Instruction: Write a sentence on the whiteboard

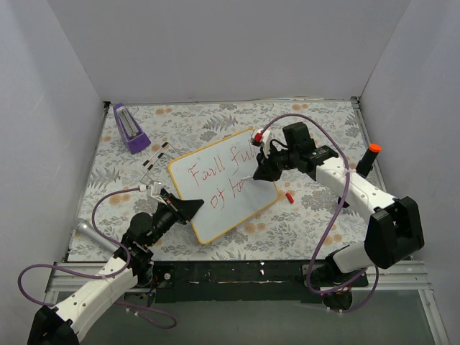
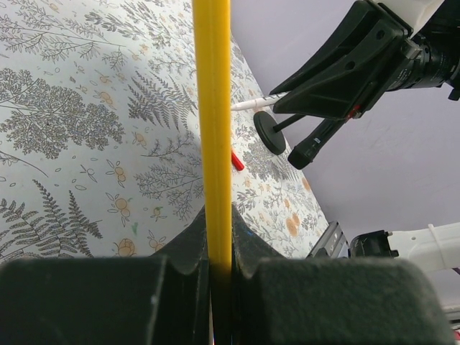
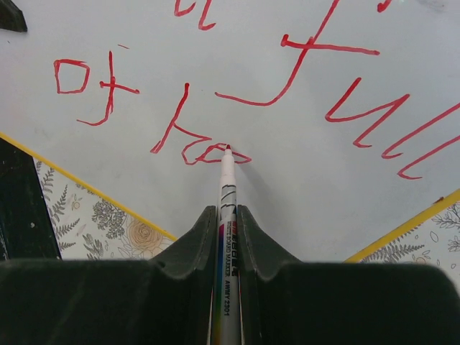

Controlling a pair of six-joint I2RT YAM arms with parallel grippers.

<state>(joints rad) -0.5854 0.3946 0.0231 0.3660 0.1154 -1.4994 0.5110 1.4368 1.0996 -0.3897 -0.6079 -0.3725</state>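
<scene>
- The whiteboard [image 1: 215, 215] is a flat, smooth, glossy white rectangle with a thin yellow-orange frame and rounded corners. It is held up above mid-table, between the two arms.
- Its long axis runs from the near left toward the far right. The written lines follow that axis, rising toward the far right.
- The sentence [image 1: 205, 175] is thin red handwriting in two lines. The upper line reads roughly "Faull full". The lower one reads "of ho", with the last letter unfinished.
- The left gripper [image 2: 215, 230] is clenched on the board's yellow frame at its near-left edge. Its black padded jaws pinch the frame from both sides.
- The right gripper [image 3: 228, 215] is clamped around a slim white marker [image 3: 227, 180] over the board's right half, with the barrel running straight out between the jaws.
- The marker's red tip touches the board at the end of the last red stroke. Print along the barrel reads "AWMY2301"; the smaller print is too fine to read.
- A small red cap [image 1: 288, 196] lies on the table just beside the board's right edge.
- The table covering [image 1: 309, 129] is pale, printed with grey ferns and small orange flowers.
- A purple wedge-shaped block [image 1: 129, 128] stands at the far left, well apart from the board.
</scene>
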